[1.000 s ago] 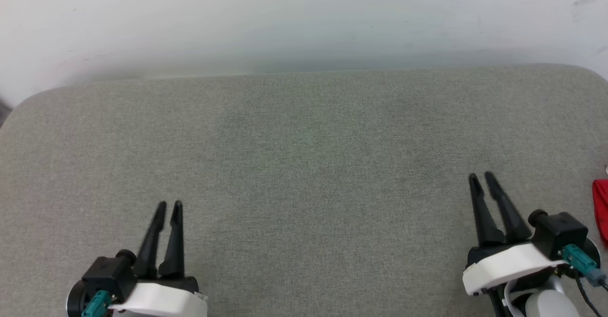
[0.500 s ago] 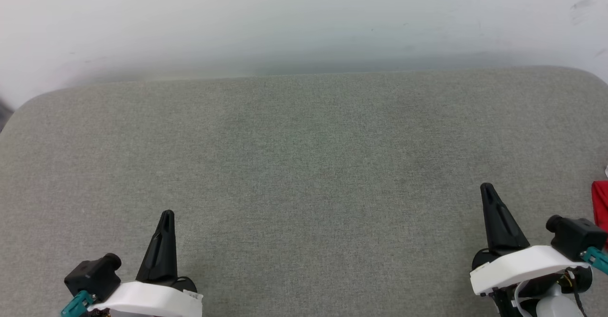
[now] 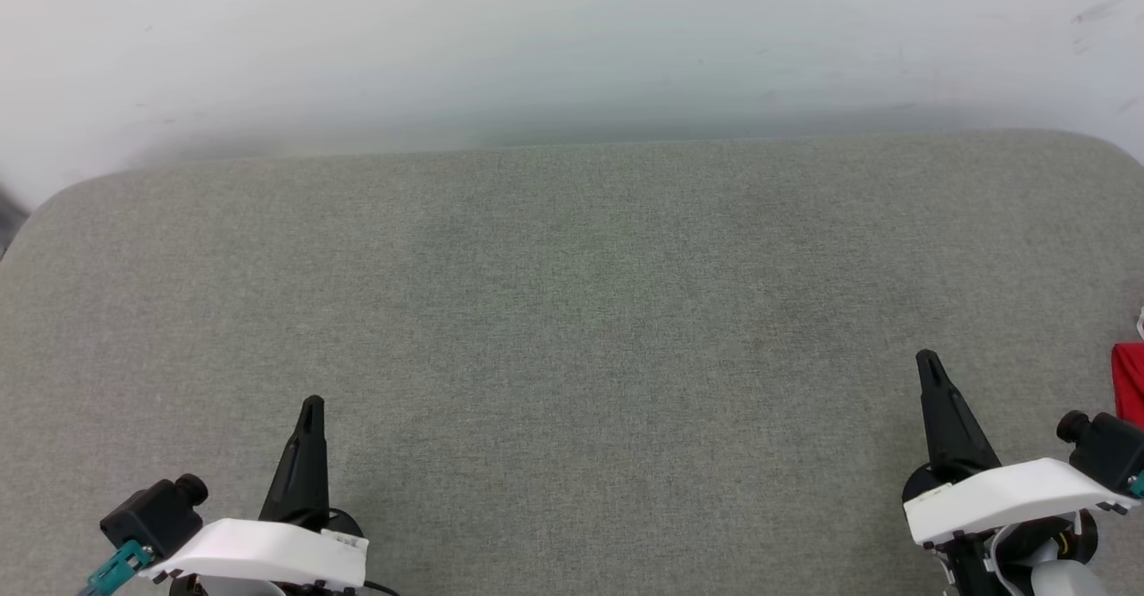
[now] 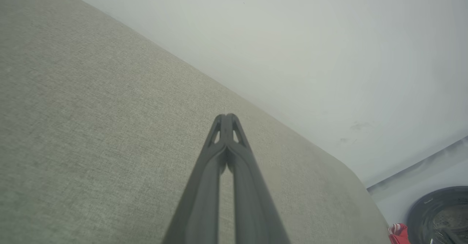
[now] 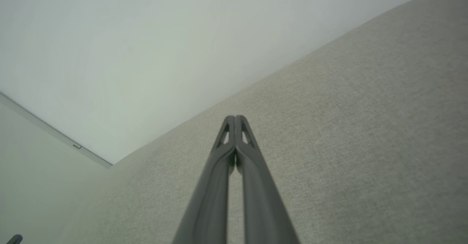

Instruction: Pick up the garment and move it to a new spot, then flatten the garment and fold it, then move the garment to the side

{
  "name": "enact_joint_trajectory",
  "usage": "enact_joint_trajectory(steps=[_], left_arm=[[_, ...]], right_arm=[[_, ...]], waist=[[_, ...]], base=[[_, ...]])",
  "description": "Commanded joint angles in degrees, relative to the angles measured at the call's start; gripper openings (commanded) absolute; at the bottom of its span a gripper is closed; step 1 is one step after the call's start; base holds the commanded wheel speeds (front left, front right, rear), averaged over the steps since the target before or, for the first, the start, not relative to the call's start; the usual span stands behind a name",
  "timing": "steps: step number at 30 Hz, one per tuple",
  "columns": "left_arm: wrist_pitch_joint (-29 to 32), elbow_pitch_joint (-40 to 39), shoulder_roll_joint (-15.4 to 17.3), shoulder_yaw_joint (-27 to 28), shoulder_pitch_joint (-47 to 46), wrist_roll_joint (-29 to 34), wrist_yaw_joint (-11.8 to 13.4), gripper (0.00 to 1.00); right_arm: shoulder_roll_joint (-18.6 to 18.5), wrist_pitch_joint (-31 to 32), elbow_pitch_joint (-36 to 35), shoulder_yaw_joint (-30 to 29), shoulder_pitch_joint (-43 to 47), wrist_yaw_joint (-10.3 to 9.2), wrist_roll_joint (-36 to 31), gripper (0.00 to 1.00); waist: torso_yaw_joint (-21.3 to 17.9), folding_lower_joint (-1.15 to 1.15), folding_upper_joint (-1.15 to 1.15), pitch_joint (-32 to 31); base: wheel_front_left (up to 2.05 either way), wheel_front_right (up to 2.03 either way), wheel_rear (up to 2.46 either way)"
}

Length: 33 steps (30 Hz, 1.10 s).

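Closest to me, the left gripper (image 3: 310, 404) sits low over the near left part of the grey fabric-covered surface (image 3: 572, 310). Its two dark fingers are pressed together into a single spike, with nothing between them. The left wrist view confirms it: the tips meet and a thin slit runs further down the fingers. The right gripper (image 3: 928, 361) is at the near right, its fingers likewise pinched together on nothing. In the right wrist view its tips touch above the bare cloth.

Just right of that gripper's white housing, at the very edge of the head view, a red sliver of the garment (image 3: 1128, 381) lies on or just off the surface's right side. I cannot tell which, and the rest of it is cut off. Neither gripper touches it.

The left wrist view catches the same red scrap (image 4: 398, 235) past the rounded corner of the surface. Next to it is a dark round tub (image 4: 438, 214), well apart from the left gripper. The tub's inside is dim and grainy, and I cannot make out what it holds.

Beyond the far edge of the surface rises a plain pale wall (image 3: 572, 33) with a few faint scuffs.
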Motion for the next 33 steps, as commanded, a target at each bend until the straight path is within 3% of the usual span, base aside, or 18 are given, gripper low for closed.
enact_joint_trajectory(steps=[1, 33], left_arm=[[0.5, -0.4, 0.6, 0.0, -1.8, -2.4, 0.0, 0.00], [5.9, 2.7, 0.8, 0.9, -4.0, -24.6, -0.1, 0.00]], right_arm=[[-0.1, 0.5, -0.5, -0.3, -1.2, 0.00, 2.4, 0.00], [0.1, 5.3, 1.3, -2.2, -1.7, -0.01, 25.2, 0.00]], waist=[[0.0, 0.00, 0.00, -0.1], [0.1, 0.00, 0.00, -1.1]], base=[[0.00, 0.00, 0.00], [0.00, 0.00, 0.00]])
